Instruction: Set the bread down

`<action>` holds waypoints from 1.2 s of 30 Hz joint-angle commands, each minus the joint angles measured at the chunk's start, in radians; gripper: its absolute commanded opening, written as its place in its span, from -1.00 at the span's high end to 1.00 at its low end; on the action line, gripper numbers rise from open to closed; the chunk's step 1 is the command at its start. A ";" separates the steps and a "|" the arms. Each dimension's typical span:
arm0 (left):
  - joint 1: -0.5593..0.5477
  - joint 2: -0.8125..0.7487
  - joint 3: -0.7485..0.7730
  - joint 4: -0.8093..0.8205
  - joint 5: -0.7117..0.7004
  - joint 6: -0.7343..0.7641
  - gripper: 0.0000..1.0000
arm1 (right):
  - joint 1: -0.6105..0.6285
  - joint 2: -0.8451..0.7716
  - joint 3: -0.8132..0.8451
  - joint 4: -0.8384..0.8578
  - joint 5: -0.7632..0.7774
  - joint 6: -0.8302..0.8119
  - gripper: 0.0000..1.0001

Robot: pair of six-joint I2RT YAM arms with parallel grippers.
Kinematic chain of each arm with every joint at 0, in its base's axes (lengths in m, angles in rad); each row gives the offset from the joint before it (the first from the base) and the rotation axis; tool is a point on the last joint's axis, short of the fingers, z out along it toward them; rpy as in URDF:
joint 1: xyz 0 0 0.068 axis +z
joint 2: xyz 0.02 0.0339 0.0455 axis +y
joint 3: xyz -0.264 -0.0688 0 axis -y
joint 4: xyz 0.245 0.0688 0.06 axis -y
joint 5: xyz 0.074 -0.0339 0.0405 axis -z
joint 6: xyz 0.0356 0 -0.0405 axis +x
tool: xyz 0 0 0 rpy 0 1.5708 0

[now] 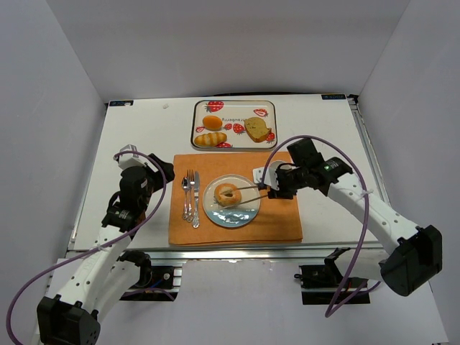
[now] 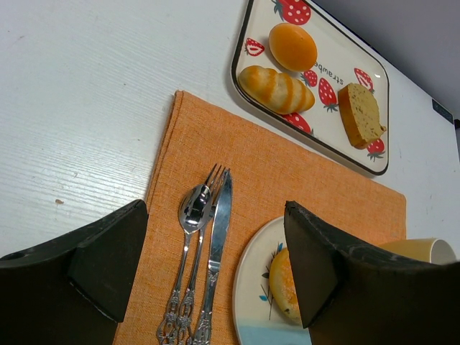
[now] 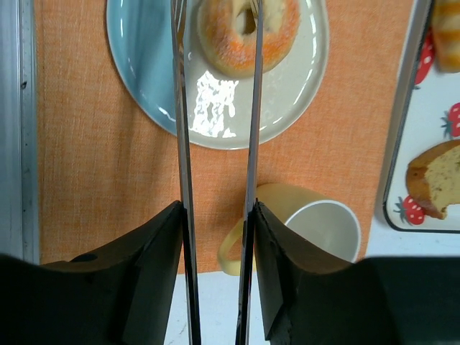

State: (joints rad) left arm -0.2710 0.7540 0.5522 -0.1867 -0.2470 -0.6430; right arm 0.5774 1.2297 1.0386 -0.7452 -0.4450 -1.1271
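Note:
A sugared ring doughnut [image 1: 228, 194] lies on a pale blue-and-cream plate [image 1: 241, 218] on the orange placemat [image 1: 280, 223]. My right gripper [image 1: 272, 188] holds metal tongs [image 1: 248, 189], whose blades reach left over the doughnut. In the right wrist view the gripper [image 3: 218, 208] holds the tongs [image 3: 183, 144]. One blade runs beside the doughnut [image 3: 219, 36] and the other crosses its hole. My left gripper [image 1: 162, 172] is open and empty above the mat's left edge. Its wrist view [image 2: 214, 208] shows the doughnut [image 2: 280, 284] partly behind the right finger.
A strawberry-print tray [image 1: 195, 126] at the back holds a round bun [image 1: 212, 121], a striped roll [image 1: 210, 139] and a loaf slice [image 1: 256, 129]. A spoon, fork and knife [image 1: 190, 198] lie left of the plate. A yellow mug [image 3: 316, 223] stands under my right gripper.

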 commanded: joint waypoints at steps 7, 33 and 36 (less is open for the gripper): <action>0.004 -0.007 0.012 0.016 0.006 0.009 -0.71 | 0.002 0.017 0.144 0.090 -0.020 0.125 0.08; 0.004 -0.033 0.006 0.007 -0.023 -0.020 -0.71 | -0.169 0.766 0.710 0.267 0.193 0.044 0.09; 0.004 -0.024 0.011 0.006 -0.023 -0.014 -0.71 | -0.171 0.783 0.722 0.267 0.193 0.039 0.07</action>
State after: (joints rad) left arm -0.2710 0.7315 0.5522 -0.1871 -0.2558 -0.6556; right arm 0.4145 2.0121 1.7058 -0.5186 -0.2562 -1.0626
